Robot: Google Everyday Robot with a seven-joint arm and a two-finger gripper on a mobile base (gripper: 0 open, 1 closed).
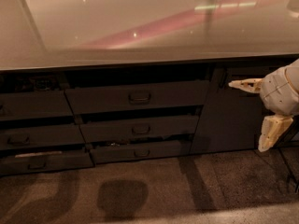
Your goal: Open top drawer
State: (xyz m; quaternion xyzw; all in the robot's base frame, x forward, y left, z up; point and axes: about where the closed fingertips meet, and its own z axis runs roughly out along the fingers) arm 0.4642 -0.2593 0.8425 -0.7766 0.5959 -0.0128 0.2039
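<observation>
The top drawer (135, 97) is the widest dark grey front, just under the counter edge, with a small loop handle (139, 97) at its centre. A dark gap shows above it. My gripper (245, 116) is at the right edge of the view, in front of the tall cabinet door (229, 120) and well right of the drawer handle. It is open, with nothing between its fingers. Its upper cream finger (245, 84) points left at about the drawer's height, and the lower finger (271, 132) points down.
A glossy countertop (140, 27) fills the upper third of the view. Two narrower drawer fronts (140, 129) sit below the top drawer, each stepped out a little. A second stack of drawers (35, 106) stands at the left. Speckled floor (154, 190) lies in front.
</observation>
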